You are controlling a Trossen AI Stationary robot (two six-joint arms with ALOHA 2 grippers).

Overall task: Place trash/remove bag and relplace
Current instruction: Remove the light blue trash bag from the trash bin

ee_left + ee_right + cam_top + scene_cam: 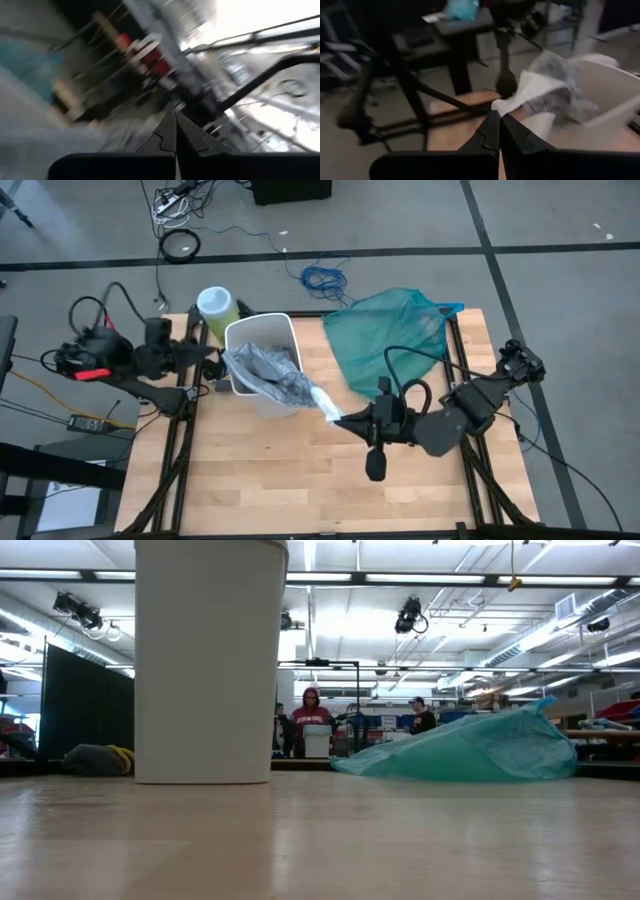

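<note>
A white bin [262, 340] [210, 660] stands upright on the wooden table, left of the middle. The pale grey bag [270, 372] fills its mouth and spills over the right rim. The bag narrows to a white twisted end, on which my right gripper [338, 418] [496, 119] is shut. My left gripper [214, 366] [175, 122] is shut, close beside the bin's left wall. The trash is hidden. My right gripper pinches the bag's white twisted end [509, 104] between its two fingers, coming nearly level from the table's right side. The bag runs from the bin's mouth over the rim to the fingers, clear of the table. Whether my left gripper touches the bin, I cannot tell.
A teal-green plastic bag [392, 338] [470, 750] lies on the table's far right part. A yellow-green roll [216, 306] stands behind the bin at the far edge. The near half of the table [300, 490] is bare wood. People stand in the room beyond.
</note>
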